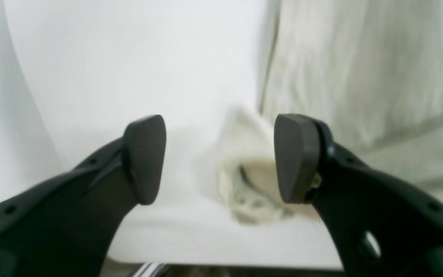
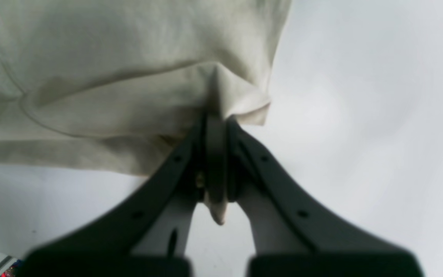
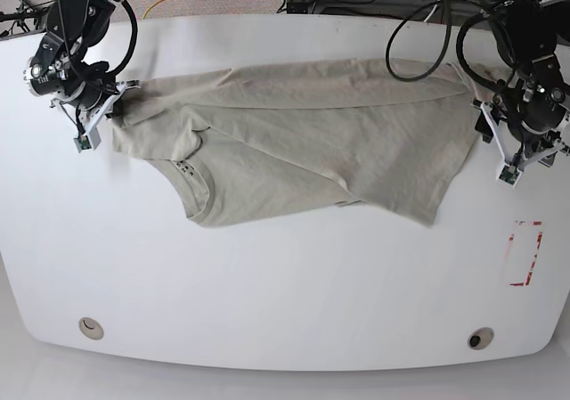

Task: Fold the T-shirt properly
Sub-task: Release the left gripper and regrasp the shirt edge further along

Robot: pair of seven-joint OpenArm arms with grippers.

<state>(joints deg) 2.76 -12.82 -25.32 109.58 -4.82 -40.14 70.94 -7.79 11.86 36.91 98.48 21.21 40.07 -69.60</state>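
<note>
Fabric of T-shirt [image 2: 129, 77] hides right end effector [image 2: 215, 127] fingertips.

Rumpled beige T-shirt [image 3: 303, 142], half-folded

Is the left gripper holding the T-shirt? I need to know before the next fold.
No: in the left wrist view the left gripper has its jaws spread wide with nothing between them, the T-shirt lying beyond.

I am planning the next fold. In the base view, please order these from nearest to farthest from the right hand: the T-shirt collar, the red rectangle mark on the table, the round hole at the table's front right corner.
Measured from the right hand, at the view's left:
1. T-shirt collar, just below and right of it.
2. Round hole, front right corner.
3. Red rectangle mark, far right edge.
The last two are nearly equal; their order is uncertain.
</note>
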